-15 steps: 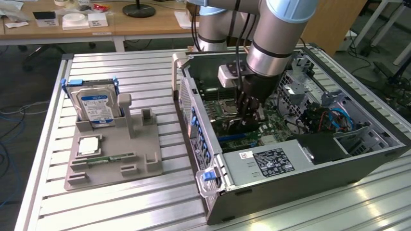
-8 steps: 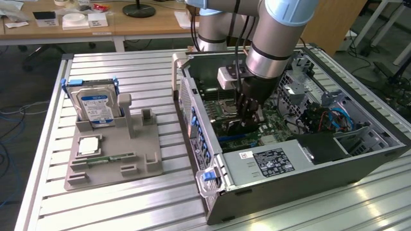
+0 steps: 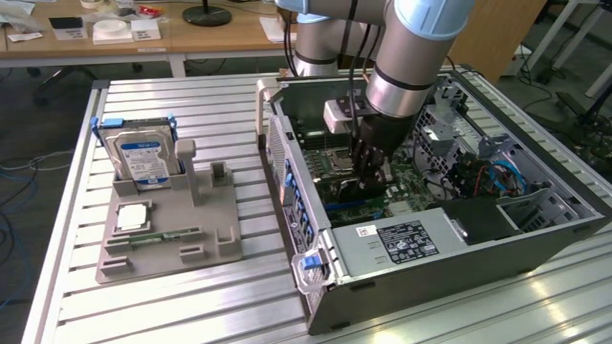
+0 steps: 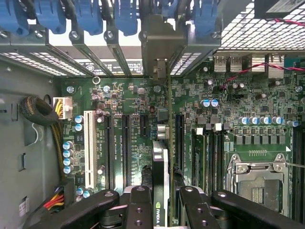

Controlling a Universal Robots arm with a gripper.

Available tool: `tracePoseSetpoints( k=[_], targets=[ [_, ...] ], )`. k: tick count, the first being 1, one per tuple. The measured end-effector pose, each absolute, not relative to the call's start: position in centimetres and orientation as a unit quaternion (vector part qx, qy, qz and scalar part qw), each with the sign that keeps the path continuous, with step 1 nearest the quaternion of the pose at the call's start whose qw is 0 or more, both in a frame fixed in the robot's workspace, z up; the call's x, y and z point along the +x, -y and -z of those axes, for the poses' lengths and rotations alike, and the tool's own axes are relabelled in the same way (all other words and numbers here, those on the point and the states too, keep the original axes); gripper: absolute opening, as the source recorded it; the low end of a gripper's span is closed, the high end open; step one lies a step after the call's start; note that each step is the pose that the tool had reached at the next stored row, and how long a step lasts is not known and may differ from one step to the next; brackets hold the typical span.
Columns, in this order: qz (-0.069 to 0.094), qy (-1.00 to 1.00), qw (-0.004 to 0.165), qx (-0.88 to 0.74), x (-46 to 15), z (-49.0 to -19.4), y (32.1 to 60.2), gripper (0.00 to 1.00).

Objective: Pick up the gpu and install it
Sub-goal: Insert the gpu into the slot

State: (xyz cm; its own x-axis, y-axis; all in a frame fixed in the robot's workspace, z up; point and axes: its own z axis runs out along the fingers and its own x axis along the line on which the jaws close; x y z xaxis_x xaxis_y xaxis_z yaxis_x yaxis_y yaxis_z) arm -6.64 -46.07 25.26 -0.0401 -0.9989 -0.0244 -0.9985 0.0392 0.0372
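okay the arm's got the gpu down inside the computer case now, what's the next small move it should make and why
Probably a slow, straight push toward the motherboard. In the wrist view the gripper grips the gpu edge-on between its fingers, with the card's bracket already at the rear slot openings. In the exterior view the gripper sits deep in the case, so seating looks close.

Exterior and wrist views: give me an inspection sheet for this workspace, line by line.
Surface: slatted aluminium table.
Job's things: gpu held edge-on above the motherboard inside the open computer case.
Clutter: hard drive upright in a grey parts holder; memory stick lying on it.
Grippers: gripper shut on the gpu, inside the case.
Cables: blue cables in the case.
Surroundings: wooden desks behind.
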Motion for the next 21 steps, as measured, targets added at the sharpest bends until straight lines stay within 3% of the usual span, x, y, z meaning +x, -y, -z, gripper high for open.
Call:
tracePoseSetpoints(
  k=[21],
  targets=[
    [0.022, 0.721, 0.004, 0.693, -6.48, -25.15, 46.28, 0.26]
  ],
)
